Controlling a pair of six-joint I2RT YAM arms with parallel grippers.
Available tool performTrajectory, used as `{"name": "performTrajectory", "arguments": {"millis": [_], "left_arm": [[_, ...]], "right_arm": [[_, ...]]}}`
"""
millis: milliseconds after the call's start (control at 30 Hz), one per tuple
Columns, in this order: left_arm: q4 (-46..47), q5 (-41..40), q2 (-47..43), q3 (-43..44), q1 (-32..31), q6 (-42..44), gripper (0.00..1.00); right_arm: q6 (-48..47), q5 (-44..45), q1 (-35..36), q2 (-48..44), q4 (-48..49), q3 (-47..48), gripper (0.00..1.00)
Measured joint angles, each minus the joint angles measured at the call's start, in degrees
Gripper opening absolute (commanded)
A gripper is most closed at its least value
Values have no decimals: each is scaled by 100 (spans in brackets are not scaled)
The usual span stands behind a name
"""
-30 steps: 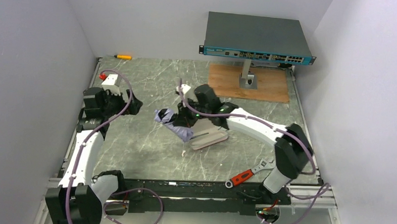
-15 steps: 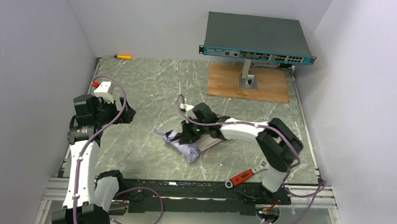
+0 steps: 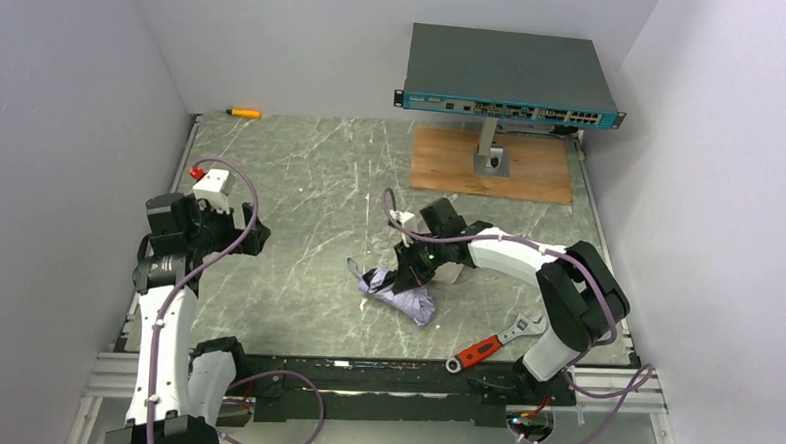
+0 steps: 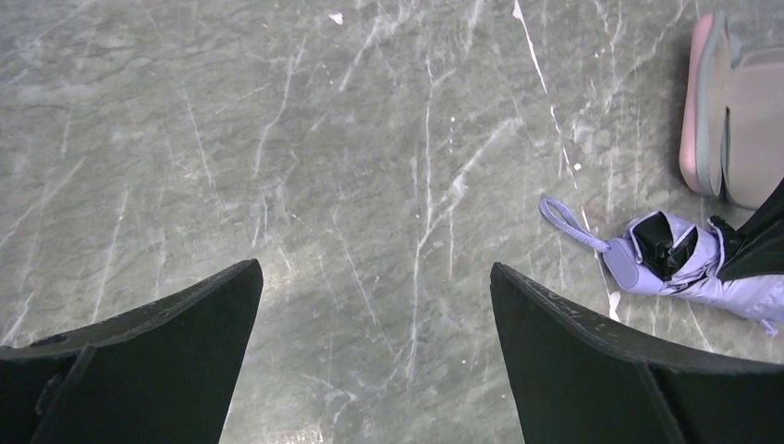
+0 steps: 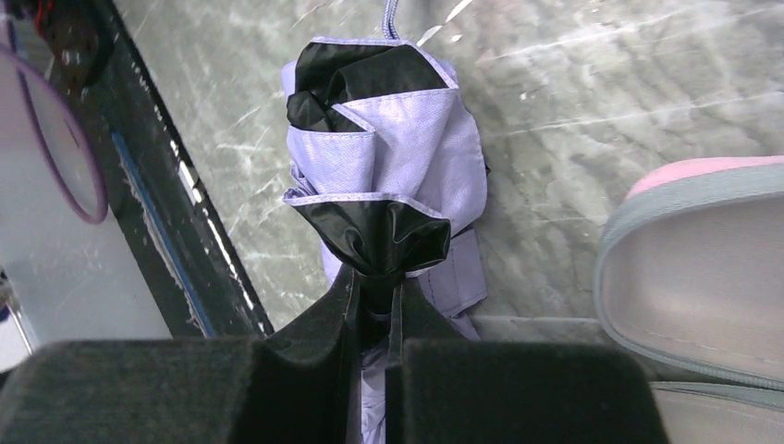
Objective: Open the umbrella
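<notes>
The umbrella (image 3: pixel 404 300) is laid diagonally, strap end leftward. Its fabric, pinched by the right gripper (image 5: pixel 376 282), is shown wrist-side and from above. The left gripper (image 4: pixel 374 270) is held wide, empty.

table (image 3: pixel 301 178): grey-green top, veined white like marble, with a metal rail along its near edge.
umbrella (image 3: pixel 401 294): lay folded just toward 6 o'clock of the centre, lavender fabric with black lining showing, its wrist loop pointing to 10 o'clock.
pouch (image 5: pixel 703 268): pink-edged and grey, lay flat just beside the umbrella, at its 2 o'clock.
wrench (image 3: pixel 489 344): red-handled, at 5 o'clock near the front edge.
orange tool (image 3: pixel 243 112): at 11 o'clock, in the far corner.
wooden board (image 3: pixel 531 173): at 1 o'clock, against the back.
</notes>
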Motion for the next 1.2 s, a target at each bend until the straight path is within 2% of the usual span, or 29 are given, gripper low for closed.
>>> {"name": "performTrajectory", "arguments": {"millis": [267, 533, 767, 867, 1033, 1200], "left_arm": [[-76, 415, 129, -155, 0, 367, 100], [-63, 518, 210, -286, 2, 385, 100], [-140, 708, 210, 229, 2, 262, 100], [-116, 708, 101, 420, 2, 293, 100], [-33, 719, -297, 284, 2, 299, 100], [114, 756, -334, 4, 2, 188, 100]], "right_arm": [[-715, -599, -479, -332, -210, -409, 0], [-706, -686, -291, -22, -393, -92, 0], [-605, -308, -704, -334, -498, -186, 0], [-651, -293, -728, -168, -739, -111, 0], [-588, -470, -938, 114, -968, 83, 0], [-918, 138, -1281, 111, -1451, 417, 0]]}}
